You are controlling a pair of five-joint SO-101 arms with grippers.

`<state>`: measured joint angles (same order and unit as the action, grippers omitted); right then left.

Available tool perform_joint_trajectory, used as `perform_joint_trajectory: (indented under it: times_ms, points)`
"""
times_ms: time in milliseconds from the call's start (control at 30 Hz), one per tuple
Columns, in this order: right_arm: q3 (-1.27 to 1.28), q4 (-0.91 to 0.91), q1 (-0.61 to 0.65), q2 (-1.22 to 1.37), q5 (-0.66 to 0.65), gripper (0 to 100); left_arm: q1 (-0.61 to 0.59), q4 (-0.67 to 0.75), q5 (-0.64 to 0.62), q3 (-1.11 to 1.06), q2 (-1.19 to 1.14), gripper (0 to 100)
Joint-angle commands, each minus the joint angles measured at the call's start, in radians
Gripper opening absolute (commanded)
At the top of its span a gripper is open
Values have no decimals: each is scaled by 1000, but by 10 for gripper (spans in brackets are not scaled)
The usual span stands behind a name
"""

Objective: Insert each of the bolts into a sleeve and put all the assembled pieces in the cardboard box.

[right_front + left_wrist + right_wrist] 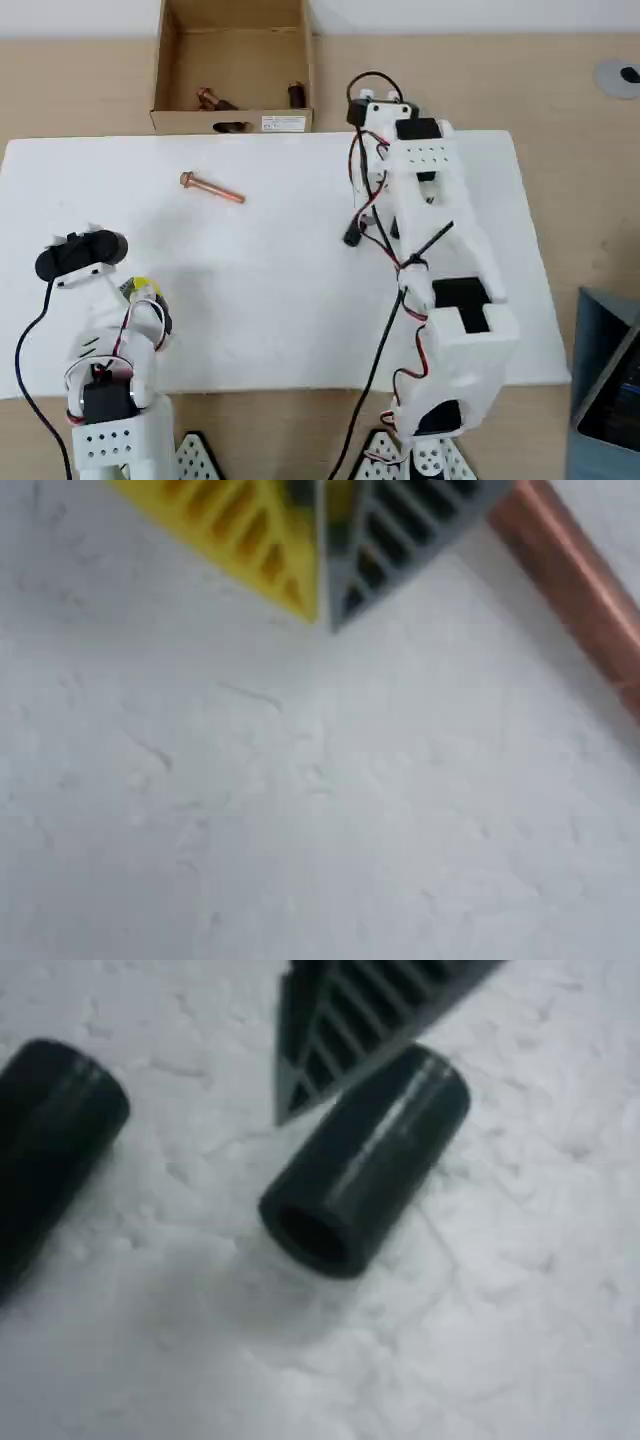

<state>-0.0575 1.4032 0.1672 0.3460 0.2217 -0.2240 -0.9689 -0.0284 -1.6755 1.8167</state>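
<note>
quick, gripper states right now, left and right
left gripper: shut, holding nothing
right gripper: cannot tell, beside a glossy black cylindrical sleeve

A small white label (284, 123) is seen stuck on the outer face of the near wall of the cardboard box (190, 121), toward that wall's right end. Dark print is carried on the label, but it is too small to be made out. No text, number or sign can be read.
</note>
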Motion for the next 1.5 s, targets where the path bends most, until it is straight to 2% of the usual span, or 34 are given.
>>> perform_joint_trajectory:
  times_ms: [0,233,600,867,1100,1233,1467]
  points:
    - [-4,-12,-28,4,8,236,-9,20,2,-2,7,3]
    - [-4,-26,-94,21,3,236,-9,20,2,-2,7,3]
    - [-5,-63,-73,85,8,232,-9,20,2,-2,7,3]
    - [-5,-63,-73,117,8,58,-9,20,2,-2,7,3]
    - [-33,-54,-71,113,9,9,-9,20,2,-2,7,3]
    - [-131,26,-58,113,11,9,-9,20,2,-2,7,3]
    - [-441,295,10,113,11,9,-6,20,3,-2,7,3]
